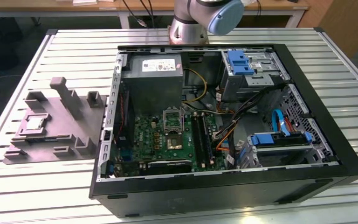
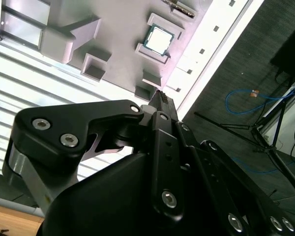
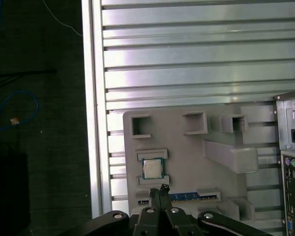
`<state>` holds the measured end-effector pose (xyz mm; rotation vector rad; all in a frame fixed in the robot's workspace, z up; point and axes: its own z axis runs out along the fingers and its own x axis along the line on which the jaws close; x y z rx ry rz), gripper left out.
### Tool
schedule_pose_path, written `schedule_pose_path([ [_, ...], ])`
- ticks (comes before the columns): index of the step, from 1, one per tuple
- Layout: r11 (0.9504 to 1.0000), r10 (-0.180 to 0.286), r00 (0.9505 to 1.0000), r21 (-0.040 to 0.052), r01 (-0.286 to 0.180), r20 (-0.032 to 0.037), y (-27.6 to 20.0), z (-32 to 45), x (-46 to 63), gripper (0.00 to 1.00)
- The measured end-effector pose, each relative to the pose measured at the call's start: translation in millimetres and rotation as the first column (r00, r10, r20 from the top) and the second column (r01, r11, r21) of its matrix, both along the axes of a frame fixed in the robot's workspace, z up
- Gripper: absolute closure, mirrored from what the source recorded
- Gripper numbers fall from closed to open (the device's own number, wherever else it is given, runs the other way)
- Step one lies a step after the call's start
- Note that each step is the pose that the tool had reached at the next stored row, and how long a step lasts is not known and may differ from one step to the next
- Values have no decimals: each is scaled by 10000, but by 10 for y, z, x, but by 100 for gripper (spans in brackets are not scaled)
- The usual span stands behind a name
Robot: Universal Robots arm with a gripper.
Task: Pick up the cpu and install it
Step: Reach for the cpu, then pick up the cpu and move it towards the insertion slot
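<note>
One cpu (image 3: 152, 168) lay flat, metal lid up, in a square pocket of the grey tray (image 3: 187, 157), edges parallel to the tray's; square, it had no long axis. Over the tray hung the gripper (image 3: 158, 191), fingertips closed together, empty, clear of the cpu.

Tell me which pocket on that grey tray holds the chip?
The one bracketed by two short bars, where the chip lies flat on the grey tray; the box-shaped pockets hold nothing.
</note>
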<state>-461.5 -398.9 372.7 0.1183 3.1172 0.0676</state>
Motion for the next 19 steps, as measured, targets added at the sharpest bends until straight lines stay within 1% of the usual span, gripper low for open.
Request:
schedule_pose_path([
  [19,10000,-1,10000,-2,1,-3,0,1,40,89],
])
